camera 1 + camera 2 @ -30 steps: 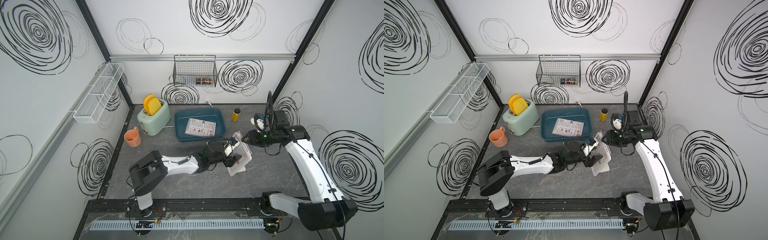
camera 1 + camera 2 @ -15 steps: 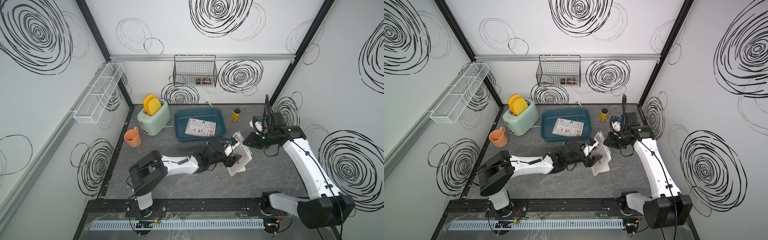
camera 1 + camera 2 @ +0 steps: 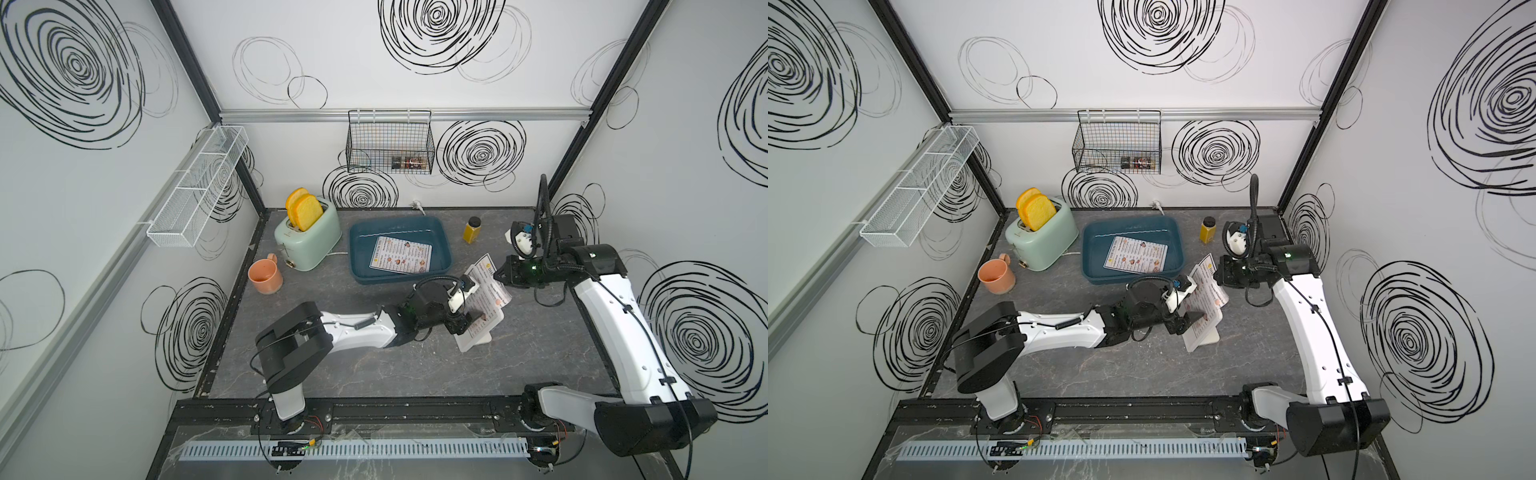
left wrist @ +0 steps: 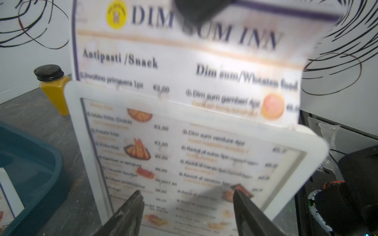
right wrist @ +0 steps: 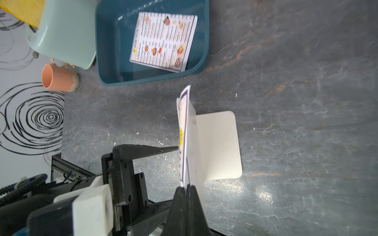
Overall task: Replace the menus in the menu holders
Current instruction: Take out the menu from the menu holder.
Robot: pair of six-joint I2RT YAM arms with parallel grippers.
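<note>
A white menu holder leans upright mid-table on its flat foot. One menu stands partly inside it, its "DIM SUM INN" heading above the frame. My right gripper is shut on that menu's top edge. My left gripper is open, its two fingertips spread against the holder's clear front. A second menu lies flat in the dark blue tray.
At the back left stand a mint toaster with toast and an orange mug. A yellow bottle stands behind the holder. A black wire basket hangs on the back wall.
My right gripper has shut on the menu's top edge. My left gripper has opened slightly wider and stays at the holder's front.
</note>
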